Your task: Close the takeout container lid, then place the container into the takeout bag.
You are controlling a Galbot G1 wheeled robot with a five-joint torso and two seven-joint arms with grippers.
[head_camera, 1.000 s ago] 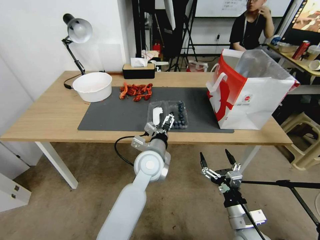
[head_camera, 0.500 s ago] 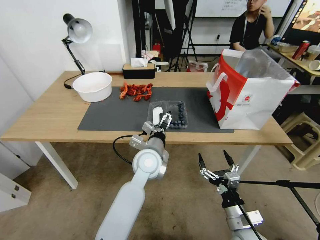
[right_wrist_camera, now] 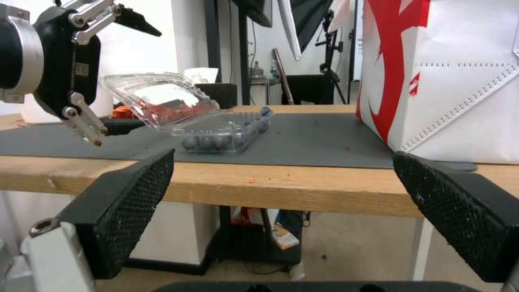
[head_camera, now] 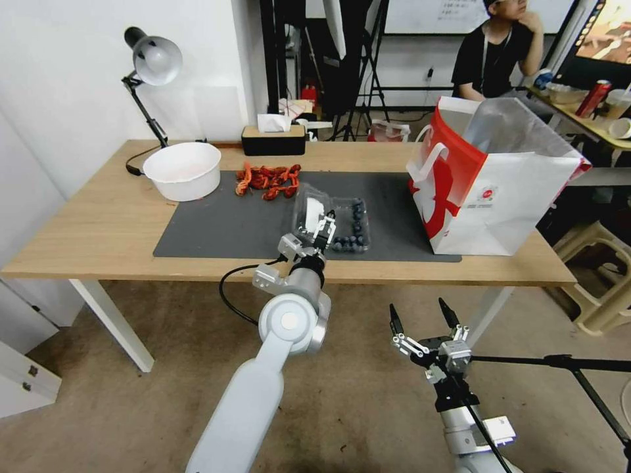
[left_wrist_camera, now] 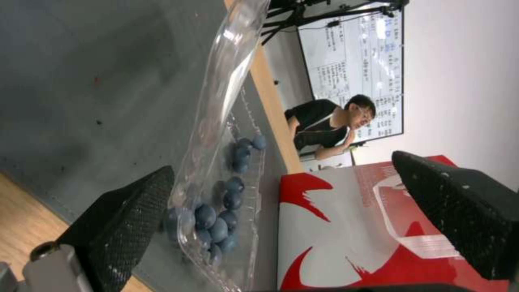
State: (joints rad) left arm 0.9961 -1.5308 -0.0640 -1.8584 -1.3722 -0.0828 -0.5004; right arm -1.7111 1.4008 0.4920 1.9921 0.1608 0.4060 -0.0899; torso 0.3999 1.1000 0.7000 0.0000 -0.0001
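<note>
The takeout container sits near the bench's front edge, its lid half raised. The left gripper, jaws spread, props the lid from beneath; best to push it over the hinge smoothly, then press down. The right gripper hangs released in front of the bench.

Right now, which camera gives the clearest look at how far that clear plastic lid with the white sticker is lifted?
The right wrist view: it sees the clear plastic lid side-on, tilted up off the blueberry tray. The head view shows the lid from above, partly behind the left pincer. The left wrist view catches it edge-on.
</note>
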